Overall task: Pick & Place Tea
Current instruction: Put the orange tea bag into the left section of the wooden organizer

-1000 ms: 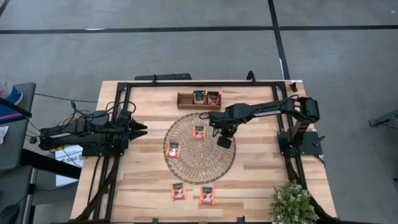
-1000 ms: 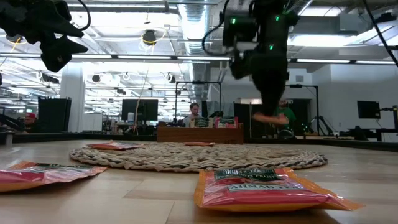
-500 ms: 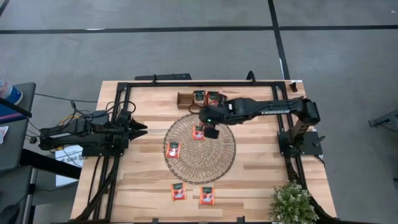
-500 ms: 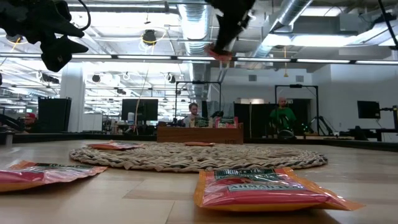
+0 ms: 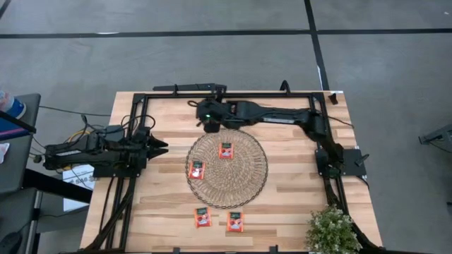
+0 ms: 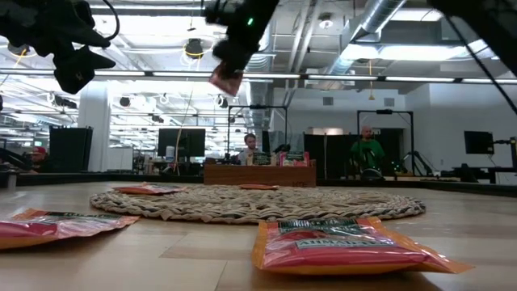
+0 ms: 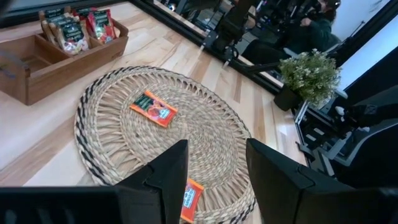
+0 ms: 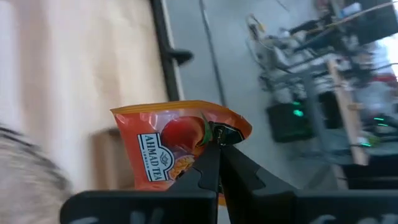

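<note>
The right gripper point(image 8: 214, 163) has its fingers closed tight on a red-orange tea sachet point(image 8: 171, 146), which stands up from the fingertips with its flat face to the wrist camera. The wooden tray point(image 7: 46, 59) lies well below the fingers, whereas a second ago this arm hung over the round woven mat point(image 5: 227, 168). The left gripper point(image 5: 157, 147) waits about half open and empty beside the mat, farther from the tray.

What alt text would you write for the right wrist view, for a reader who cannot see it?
The right hand is shut on a red-orange tea sachet, pinching its edge between two dark fingers. The sachet carries a fruit picture and printed lettering. Behind it, blurred, are pale wooden table and grey floor.
</note>
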`<state>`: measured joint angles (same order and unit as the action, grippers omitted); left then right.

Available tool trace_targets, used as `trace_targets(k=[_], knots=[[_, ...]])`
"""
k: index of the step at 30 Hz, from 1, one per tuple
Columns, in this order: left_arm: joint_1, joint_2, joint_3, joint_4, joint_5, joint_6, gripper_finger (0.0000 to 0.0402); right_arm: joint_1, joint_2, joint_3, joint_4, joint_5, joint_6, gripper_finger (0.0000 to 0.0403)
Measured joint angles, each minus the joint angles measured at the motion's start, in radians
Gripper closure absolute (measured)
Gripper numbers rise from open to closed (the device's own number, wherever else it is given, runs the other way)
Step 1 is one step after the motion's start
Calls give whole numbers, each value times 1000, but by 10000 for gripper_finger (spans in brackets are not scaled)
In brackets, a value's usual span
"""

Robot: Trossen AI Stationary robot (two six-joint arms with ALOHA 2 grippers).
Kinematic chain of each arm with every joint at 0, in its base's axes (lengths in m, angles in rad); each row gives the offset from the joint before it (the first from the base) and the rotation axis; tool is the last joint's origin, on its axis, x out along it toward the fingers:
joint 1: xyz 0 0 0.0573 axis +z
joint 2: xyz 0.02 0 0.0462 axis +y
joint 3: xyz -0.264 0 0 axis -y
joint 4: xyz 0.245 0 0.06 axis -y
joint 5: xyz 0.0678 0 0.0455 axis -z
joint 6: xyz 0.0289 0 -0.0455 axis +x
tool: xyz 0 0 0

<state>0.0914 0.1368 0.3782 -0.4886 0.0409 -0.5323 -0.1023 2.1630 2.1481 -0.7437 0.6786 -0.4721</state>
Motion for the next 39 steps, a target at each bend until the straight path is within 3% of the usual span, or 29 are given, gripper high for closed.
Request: trace_targets(k=[9, 15, 20, 30, 39], knots=[[0, 4, 0, 4, -1, 0, 247, -28, 206, 141, 67, 165, -131, 403], [0, 4, 0, 5, -2, 1, 247, -38, 264, 144, 74, 187, -131, 403], [0, 4, 0, 4, -8, 1, 247, -47, 273, 126, 92, 184, -112, 403], [0, 4, 0, 5, -11, 1, 247, -85, 279, 121, -36, 162, 41, 403], [0, 54, 0, 124, -12, 31, 247, 0, 157, 121, -77, 101, 53, 403]])
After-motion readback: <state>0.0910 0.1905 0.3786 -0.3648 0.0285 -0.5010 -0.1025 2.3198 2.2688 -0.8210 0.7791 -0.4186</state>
